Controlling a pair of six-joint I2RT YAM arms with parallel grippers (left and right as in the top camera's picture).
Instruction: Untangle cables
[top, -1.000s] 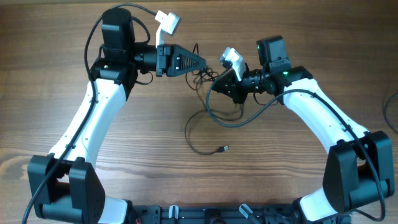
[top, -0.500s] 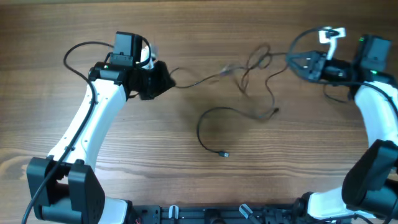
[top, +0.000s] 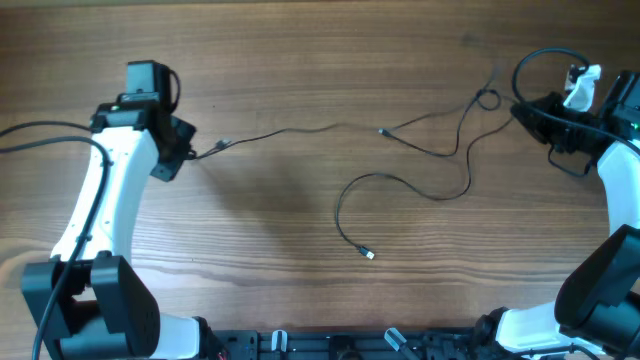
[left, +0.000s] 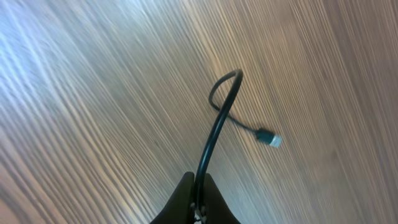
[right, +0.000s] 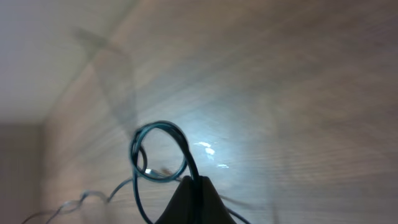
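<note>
Thin black cables (top: 300, 131) stretch across the wooden table from left to right. My left gripper (top: 186, 153) at far left is shut on one cable end; in the left wrist view the cable (left: 214, 127) rises from the jaws (left: 198, 198), loops, and ends in a small plug (left: 270, 137). My right gripper (top: 520, 110) at far right is shut on another cable, which forms a small loop (top: 487, 99) beside it; the loop (right: 158, 152) shows above the jaws (right: 193, 190) in the right wrist view. A further strand (top: 400, 183) curves down to a silver-tipped plug (top: 368, 254).
The wooden table (top: 250, 250) spans the view. Thicker black robot wiring (top: 40, 135) arcs beside the left arm and another such cable (top: 545, 60) arcs above the right arm. The arm bases stand at the bottom corners.
Both arms have swung far apart, left arm leftward and right arm rightward. The knotted bunch between them has been drawn out into long, separated strands across the table.
</note>
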